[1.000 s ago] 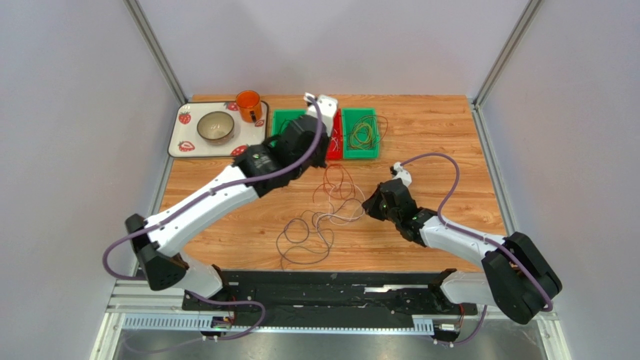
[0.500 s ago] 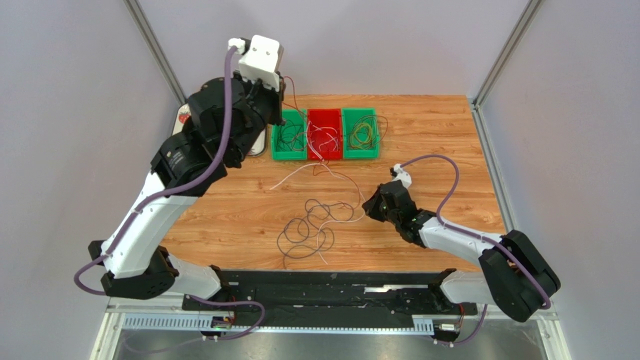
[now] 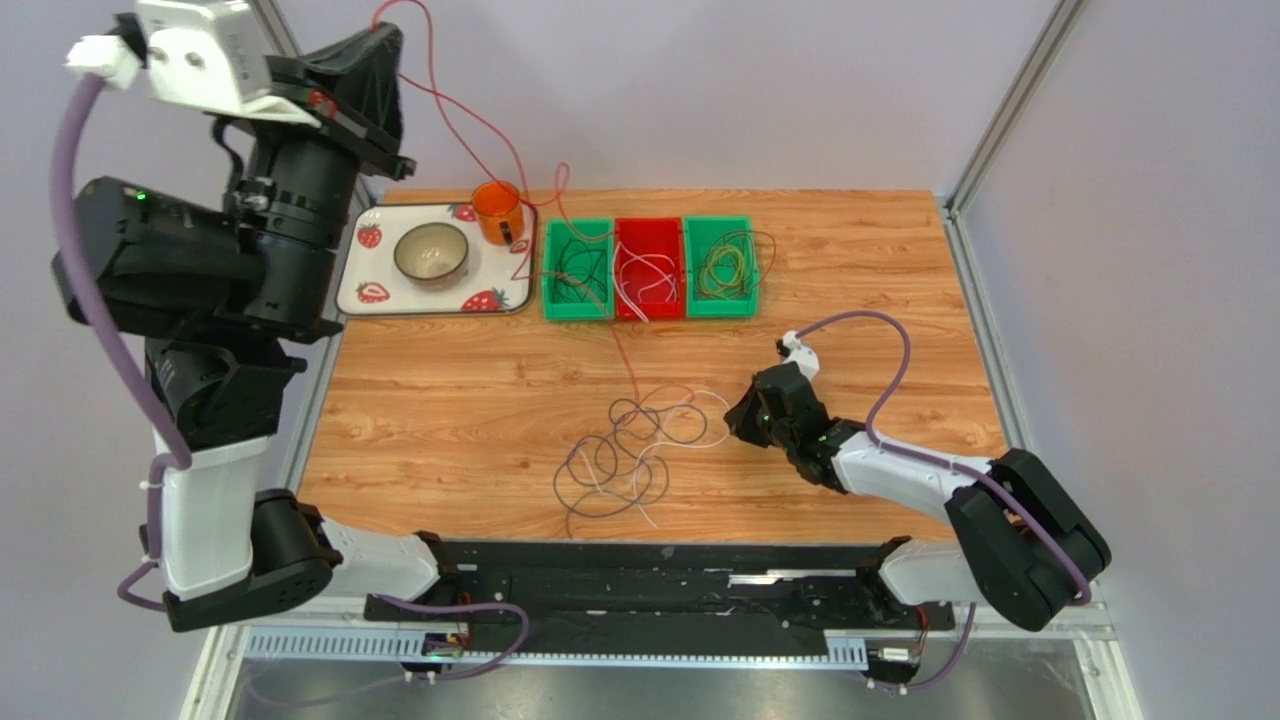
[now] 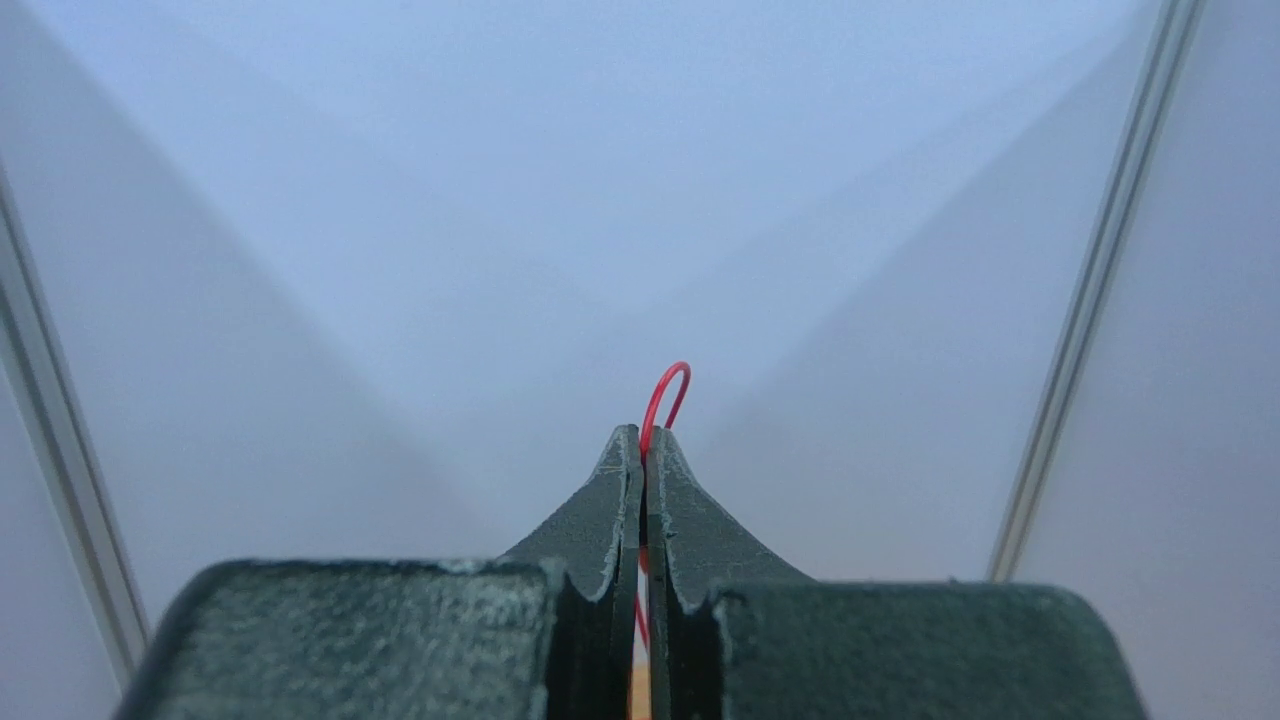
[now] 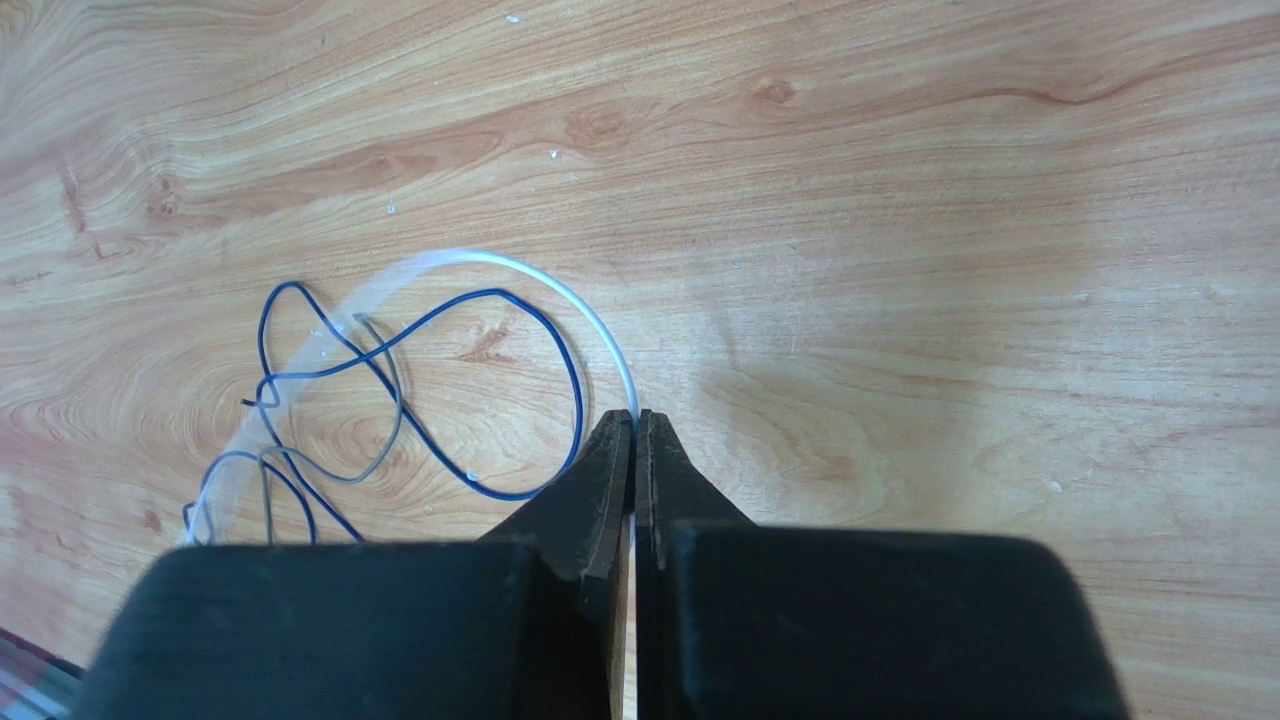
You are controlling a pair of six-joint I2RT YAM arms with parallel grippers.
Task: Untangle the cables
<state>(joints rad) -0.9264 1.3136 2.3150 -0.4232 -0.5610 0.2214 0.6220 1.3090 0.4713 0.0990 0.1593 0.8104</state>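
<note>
My left gripper [image 3: 385, 33] is raised high at the far left, shut on a thin red cable [image 3: 622, 360]. The cable runs from the jaws down past the mug, over the bins, to the tangle. In the left wrist view the jaws [image 4: 643, 438] pinch a red loop [image 4: 672, 386]. The tangle of dark and pale cables [image 3: 613, 453] lies on the table's near middle. My right gripper [image 3: 733, 417] sits low at the tangle's right edge, shut on a white cable [image 5: 511, 270]. A blue cable [image 5: 576, 383] and a grey one [image 5: 394, 435] loop beside its closed tips [image 5: 633, 428].
Three bins stand at the back: green [image 3: 579, 315], red [image 3: 649, 230] and green [image 3: 721, 314], with wires in them. A strawberry tray [image 3: 361, 285] holds a bowl [image 3: 431, 252]; an orange mug [image 3: 498, 210] stands at its corner. Walls enclose the table.
My left arm has swung from over the bins up and to the far left, pulling the red cable out of the tangle. The tangle has shrunk and shifted. The right gripper has stayed put.
</note>
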